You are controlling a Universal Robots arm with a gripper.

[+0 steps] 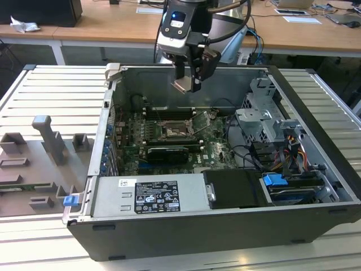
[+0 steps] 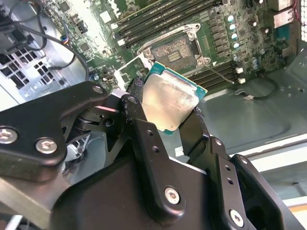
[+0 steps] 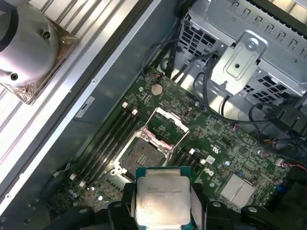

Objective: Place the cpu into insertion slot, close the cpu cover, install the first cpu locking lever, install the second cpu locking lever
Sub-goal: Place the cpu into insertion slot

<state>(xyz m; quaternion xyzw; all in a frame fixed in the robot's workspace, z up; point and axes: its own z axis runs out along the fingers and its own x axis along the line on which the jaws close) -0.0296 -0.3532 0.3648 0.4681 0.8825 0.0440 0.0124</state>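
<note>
Above the insertion slot (image 1: 172, 131), well apart from it, the gripper (image 1: 188, 84) hangs inside the open top of the computer case (image 1: 316, 118). It is clenched on the cpu (image 2: 170, 103): black fingers (image 2: 144, 139) press two opposite edges, the pale metal top shows in both wrist views, and a green border shows around it. The cpu touches only the fingers and is not seated.

The slot sits on the green motherboard (image 3: 225, 143), dark square centre bare, metal rim around it. The cpu cover (image 3: 165, 125) is flipped open and stands tilted up, hinged just beside the slot at one edge. Long black memory slots (image 3: 108, 141) run along two opposite sides of the slot, just beside it. In the exterior view a long black card (image 1: 167, 153) lies near the slot. The grey power supply (image 1: 149, 195) is further from the slot, beyond that card. The drive cage (image 1: 265, 121) is well apart from the slot, toward the exterior view's right.
</note>
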